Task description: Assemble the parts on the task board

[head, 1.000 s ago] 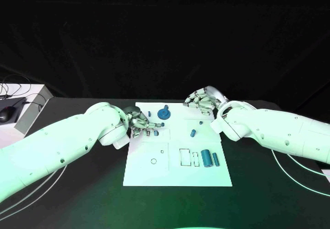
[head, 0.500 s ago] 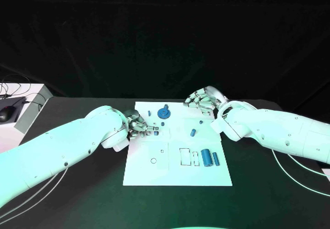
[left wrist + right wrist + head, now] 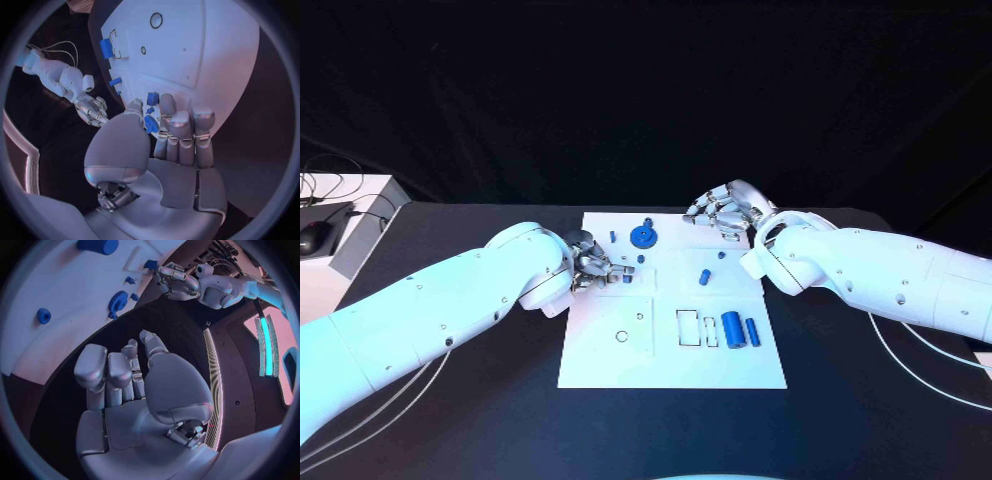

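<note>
Partly hidden under the left hand (image 3: 596,266), a small blue part (image 3: 150,123) sits between its thumb and curled fingers at the left edge of the task board (image 3: 672,370); whether it is gripped cannot be told. Right hand (image 3: 728,208) hovers at the board's far right corner, fingers curled, holding nothing. Two blue cylinders (image 3: 731,330) lie side by side near the board's right edge, long axes running front to back
</note>
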Robot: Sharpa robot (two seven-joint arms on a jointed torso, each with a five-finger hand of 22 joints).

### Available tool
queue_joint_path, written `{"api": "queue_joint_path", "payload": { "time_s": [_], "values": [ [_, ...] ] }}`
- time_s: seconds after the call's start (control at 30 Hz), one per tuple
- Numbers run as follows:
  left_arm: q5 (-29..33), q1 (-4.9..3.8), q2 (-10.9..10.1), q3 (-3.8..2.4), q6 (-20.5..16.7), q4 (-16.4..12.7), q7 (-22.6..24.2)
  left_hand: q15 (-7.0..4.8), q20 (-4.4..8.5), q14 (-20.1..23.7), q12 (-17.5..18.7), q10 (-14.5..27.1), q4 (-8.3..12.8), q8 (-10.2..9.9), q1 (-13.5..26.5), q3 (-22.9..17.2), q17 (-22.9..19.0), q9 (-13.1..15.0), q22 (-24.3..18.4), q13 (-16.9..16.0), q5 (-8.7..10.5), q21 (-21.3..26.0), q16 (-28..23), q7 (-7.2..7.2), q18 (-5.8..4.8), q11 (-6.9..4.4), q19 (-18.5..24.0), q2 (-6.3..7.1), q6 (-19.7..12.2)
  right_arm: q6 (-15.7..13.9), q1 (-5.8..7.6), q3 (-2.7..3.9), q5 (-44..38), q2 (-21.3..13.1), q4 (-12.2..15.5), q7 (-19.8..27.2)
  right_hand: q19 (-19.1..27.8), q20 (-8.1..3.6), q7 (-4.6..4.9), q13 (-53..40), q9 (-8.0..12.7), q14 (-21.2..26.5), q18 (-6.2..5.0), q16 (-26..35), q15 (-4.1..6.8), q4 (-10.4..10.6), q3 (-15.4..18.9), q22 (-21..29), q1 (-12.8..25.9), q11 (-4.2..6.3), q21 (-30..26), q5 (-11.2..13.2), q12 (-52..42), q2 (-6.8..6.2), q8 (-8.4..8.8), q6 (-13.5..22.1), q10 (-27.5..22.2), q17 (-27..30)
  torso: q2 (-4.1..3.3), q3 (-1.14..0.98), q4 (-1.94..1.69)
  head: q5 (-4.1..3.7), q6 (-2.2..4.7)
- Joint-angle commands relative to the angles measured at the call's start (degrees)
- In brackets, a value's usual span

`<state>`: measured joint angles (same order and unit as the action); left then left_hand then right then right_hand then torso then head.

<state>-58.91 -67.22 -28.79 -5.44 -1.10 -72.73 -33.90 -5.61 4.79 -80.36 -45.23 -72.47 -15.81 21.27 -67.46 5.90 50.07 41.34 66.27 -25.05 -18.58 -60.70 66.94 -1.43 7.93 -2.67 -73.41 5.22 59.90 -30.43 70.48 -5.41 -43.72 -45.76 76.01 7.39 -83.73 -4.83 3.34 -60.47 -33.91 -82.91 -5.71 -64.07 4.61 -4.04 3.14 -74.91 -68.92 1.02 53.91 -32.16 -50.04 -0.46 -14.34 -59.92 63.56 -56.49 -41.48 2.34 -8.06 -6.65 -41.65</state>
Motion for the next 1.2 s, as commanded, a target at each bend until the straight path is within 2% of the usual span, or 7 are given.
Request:
{"api": "queue_joint_path", "payload": {
  "time_s": [0.03,0.47,0.77,1.2],
  "values": [
    [0.89,0.05,0.39,0.04,0.66,0.2,0.33,0.04,-0.04,0.14,-0.23,0.49,0.17,-0.27,-0.28,-0.15,-0.06,0.1,0.02,-0.07,-0.26,-0.13,0.14,-0.04,-0.96,0.0,-0.03,-0.33,0.33,0.36,-0.03,0.01,-0.6,0.04,0.06,0.44,-3.88,-0.72,0.0,0.03,0.05,0.02,0.35,0.3,0.17,-0.23,-0.03,-6.97,0.15,0.05,-0.33,-0.37,0.3,0.04,0.2,-0.27,0.03,0.03,0.01,0.01,-0.01,-0.1,-0.08],
    [1.6,0.15,1.18,0.61,1.32,1.32,0.79,0.07,-0.11,0.2,-0.21,0.59,2.24,-0.98,-1.42,0.43,-0.14,0.96,0.04,-0.11,-0.2,-0.08,0.21,-0.11,-0.94,0.03,0.09,-1.32,0.52,0.42,-0.04,0.01,-0.67,0.1,0.13,0.35,-3.9,-0.74,-0.03,0.01,0.09,0.0,0.36,0.32,0.18,-0.31,-0.07,-6.99,0.3,0.07,-0.28,-0.48,0.28,0.12,0.23,-0.32,0.1,0.02,-0.03,0.05,0.02,-0.25,-0.28],
    [1.93,0.19,1.59,0.84,1.68,1.71,1.06,0.06,-0.15,0.21,-0.23,0.66,4.19,-1.27,-2.63,0.31,-0.1,1.22,0.06,-0.15,-0.22,-0.03,0.23,-0.08,-0.94,-0.01,0.19,-2.07,0.58,0.46,-0.04,0.02,-0.71,0.19,0.12,0.3,-3.9,-0.74,-0.03,0.01,0.09,0.0,0.36,0.32,0.18,-0.31,-0.07,-6.99,0.3,0.07,-0.28,-0.48,0.28,0.12,0.23,-0.32,0.1,0.02,0.08,-0.01,0.0,-0.38,-0.46],
    [2.65,0.2,1.89,0.91,1.22,2.17,1.71,-0.01,-0.17,0.26,-0.13,0.95,5.7,-2.24,-4.83,-6.43,-0.01,0.82,0.07,-0.18,-0.15,0.14,0.13,-0.01,-0.98,-0.11,0.44,-2.63,0.5,0.64,-0.04,0.02,-0.85,0.15,0.14,0.16,-3.9,-0.75,-0.06,-0.03,0.08,-0.02,0.37,0.33,0.2,-0.38,-0.11,-6.99,0.37,0.09,-0.26,-0.52,0.26,0.22,0.23,-0.35,0.16,-0.01,0.06,-0.04,0.04,-0.46,-0.48]
  ]
}}
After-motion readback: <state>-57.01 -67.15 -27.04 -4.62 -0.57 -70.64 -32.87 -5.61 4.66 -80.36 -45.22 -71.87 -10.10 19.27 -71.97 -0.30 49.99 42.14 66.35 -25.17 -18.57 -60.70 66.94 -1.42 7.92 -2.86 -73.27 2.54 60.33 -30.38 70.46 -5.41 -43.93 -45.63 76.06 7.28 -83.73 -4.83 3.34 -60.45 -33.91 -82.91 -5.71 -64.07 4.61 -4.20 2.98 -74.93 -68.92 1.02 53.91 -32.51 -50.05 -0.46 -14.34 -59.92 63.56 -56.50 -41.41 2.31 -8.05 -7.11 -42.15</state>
